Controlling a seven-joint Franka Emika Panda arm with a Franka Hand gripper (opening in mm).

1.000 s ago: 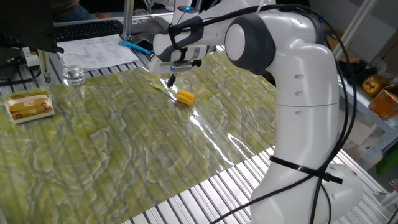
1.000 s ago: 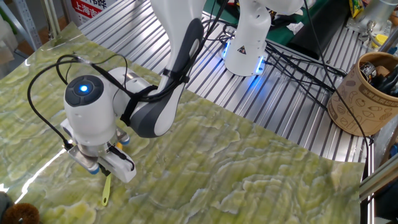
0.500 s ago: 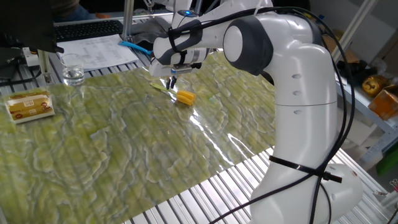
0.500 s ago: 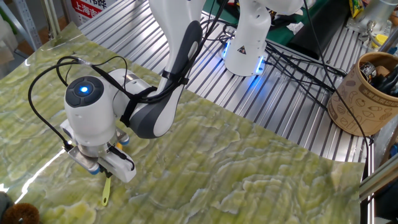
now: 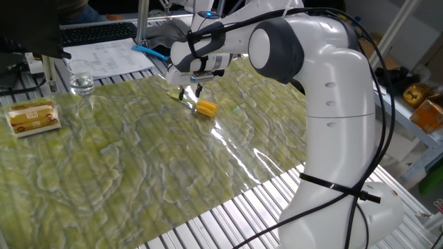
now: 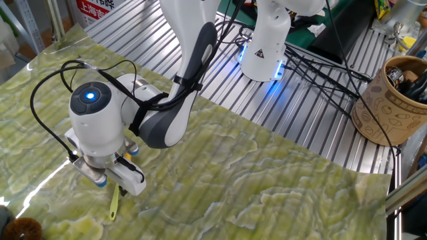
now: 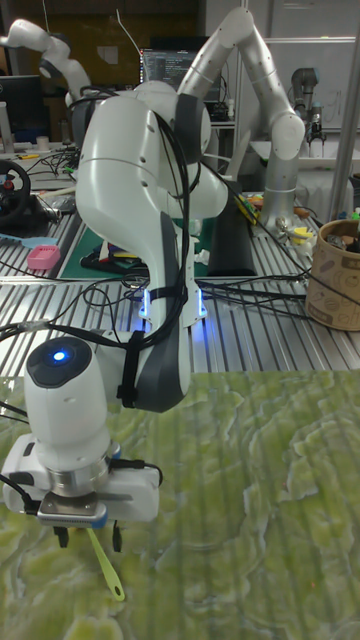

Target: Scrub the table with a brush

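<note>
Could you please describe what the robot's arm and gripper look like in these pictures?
The arm is glossy white with rounded links and dark grey joint sections. Black cables run along it, held by ties. A round blue light glows on the wrist. The gripper has a white boxy body and short dark fingers.

Legible text: none I can make out. Red sign [image 6: 100, 8] beyond my table: characters too small. Yellow packet [image 5: 32, 116]: label blurred.
</note>
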